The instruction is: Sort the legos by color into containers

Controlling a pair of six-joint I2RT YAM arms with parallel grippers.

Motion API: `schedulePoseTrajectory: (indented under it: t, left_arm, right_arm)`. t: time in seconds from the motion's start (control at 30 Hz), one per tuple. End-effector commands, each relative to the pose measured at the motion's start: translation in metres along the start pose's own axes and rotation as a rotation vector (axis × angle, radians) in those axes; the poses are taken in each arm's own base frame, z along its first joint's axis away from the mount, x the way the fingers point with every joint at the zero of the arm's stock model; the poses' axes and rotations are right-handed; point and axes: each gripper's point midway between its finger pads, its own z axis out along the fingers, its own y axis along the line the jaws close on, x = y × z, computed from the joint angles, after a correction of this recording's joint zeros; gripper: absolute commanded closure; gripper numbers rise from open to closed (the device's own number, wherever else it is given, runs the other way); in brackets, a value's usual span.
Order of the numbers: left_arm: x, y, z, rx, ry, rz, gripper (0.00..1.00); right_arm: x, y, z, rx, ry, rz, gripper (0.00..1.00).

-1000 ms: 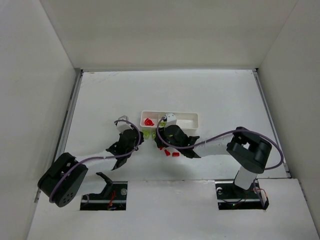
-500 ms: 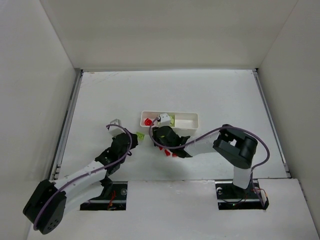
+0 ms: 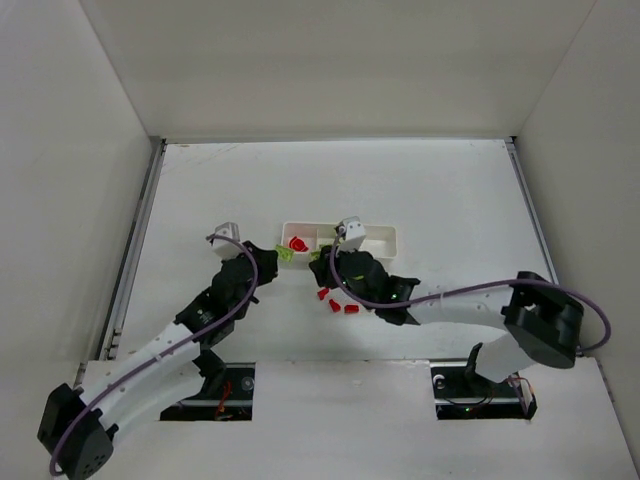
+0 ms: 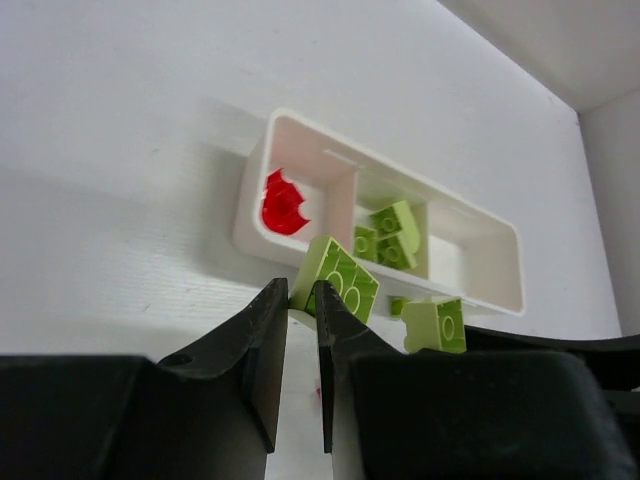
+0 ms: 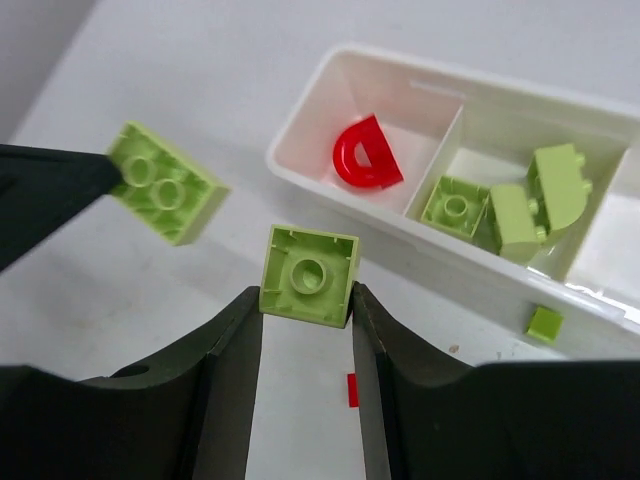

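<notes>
**Operator A:** Two bricks are held off the worktop (image 3: pixel 430 190). Report the left fingers.

**Operator B:** I read the left fingers (image 4: pixel 265 340) as pinching a flat pale green brick (image 4: pixel 338 280) by one edge. The brick is tilted with its hollow underside showing. It sits just in front of the near wall of the tray (image 4: pixel 250 215), by the tray's left end.

**Operator A:** Report the right fingers.

**Operator B:** I see the right fingers (image 5: pixel 225 370) clamped on a square pale green brick (image 5: pixel 310 273), one finger against each side. The face with a ring at its centre points at the wrist camera. This brick hangs near the flat one, and the two do not touch.

**Operator A:** State the tray contents.

**Operator B:** I count three compartments in a row. The left compartment holds one red half-round piece (image 5: pixel 365 155). The middle compartment holds three pale green bricks (image 5: pixel 500 205), close together.

**Operator A:** List loose parts.

**Operator B:** A small green bit (image 5: pixel 545 323) lies on the worktop just beside the tray's near wall. Three red bricks (image 3: pixel 336 303) lie close together on the worktop, nearer the tray than the arm bases.
</notes>
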Motion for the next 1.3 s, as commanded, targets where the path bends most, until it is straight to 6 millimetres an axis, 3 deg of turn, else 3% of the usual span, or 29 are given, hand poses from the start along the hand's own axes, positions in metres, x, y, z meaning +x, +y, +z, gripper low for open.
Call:
schedulePoseTrajectory:
  t: [0.0, 0.17, 0.3, 0.5, 0.73, 0.97, 1.07, 1.27]
  left_arm:
    - [-0.020, -0.041, 0.008, 0.067, -0.042, 0.003, 0.87]
    - [-0.016, -0.079, 0.040, 0.108, -0.044, 0.076, 0.87]
    - [-0.011, -0.097, 0.069, 0.109, -0.048, 0.140, 0.86]
    - [0.000, -0.109, 0.105, 0.090, -0.047, 0.205, 0.86]
    - [0.014, -0.112, 0.133, 0.060, -0.031, 0.286, 0.85]
    - [0.027, -0.103, 0.136, 0.019, -0.035, 0.341, 0.70]
    - [0.028, -0.095, 0.131, 0.008, -0.036, 0.336, 0.63]
    - [0.014, -0.087, 0.102, 0.027, -0.059, 0.292, 0.61]
  right_arm:
    - [-0.024, -0.013, -0.018, 0.020, -0.057, 0.026, 0.70]
    - [-0.041, -0.055, -0.034, 0.103, -0.094, 0.043, 0.70]
    - [-0.048, -0.070, -0.043, 0.120, -0.113, 0.064, 0.70]
    - [-0.045, -0.085, -0.048, 0.137, -0.119, 0.084, 0.69]
    - [-0.047, -0.084, -0.047, 0.122, -0.123, 0.096, 0.68]
    - [-0.055, -0.081, -0.037, 0.129, -0.129, 0.103, 0.67]
    - [-0.053, -0.078, -0.021, 0.136, -0.111, 0.108, 0.67]
    - [-0.049, -0.077, 0.014, 0.163, -0.088, 0.086, 0.66]
